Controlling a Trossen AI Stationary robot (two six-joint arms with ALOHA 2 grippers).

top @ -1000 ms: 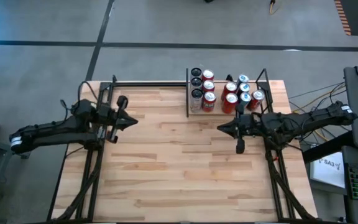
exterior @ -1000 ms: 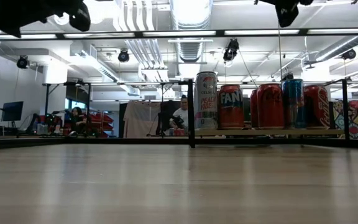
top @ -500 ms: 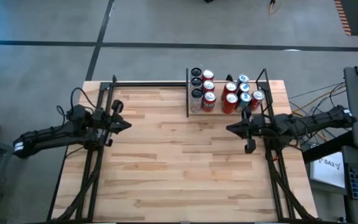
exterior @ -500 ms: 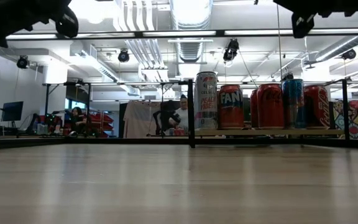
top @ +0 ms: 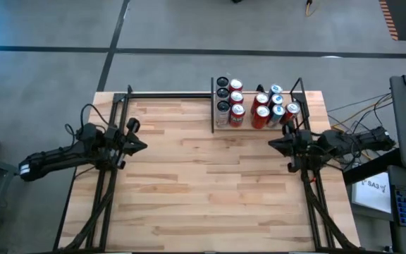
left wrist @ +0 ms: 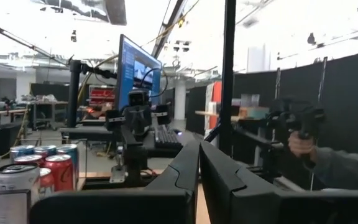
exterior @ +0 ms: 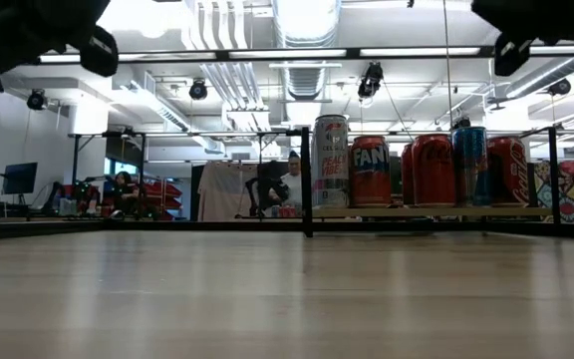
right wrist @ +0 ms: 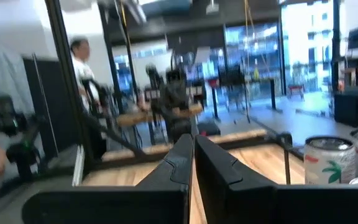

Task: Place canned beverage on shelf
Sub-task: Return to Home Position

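The desk (top: 203, 201) shows only bare wood on the near side of the shelf (top: 213, 116). Short of the shelf, both arms hang above the desk's two side edges. The left gripper (top: 143, 146) is well apart from the shelf, toward the far side of the desk. The right gripper (top: 271, 143) is near the shelf's front rail, just short of its outer end.

The view from above does not show how the fingers are set, but the wrist views do. On each gripper the two dark fingers lie pressed together with nothing between them. The level view catches only the dark tips of the arms, high above the shelf's height.

The soda cans (top: 237, 99) stand on the shelf. From above their tops and parts of their sides show: a dark row and a red row at the inner end, and a red and blue cluster at the outer end. The level view adds the labels. A tall silver can (exterior: 330, 160), a red Fanta can (exterior: 371, 172) and a blue can (exterior: 469, 165) all stand upright on the board.

Beyond the shelf a seated person (exterior: 289, 181) shows in the level view. Both wrist views show a hand (left wrist: 298, 143) at a dark handle.
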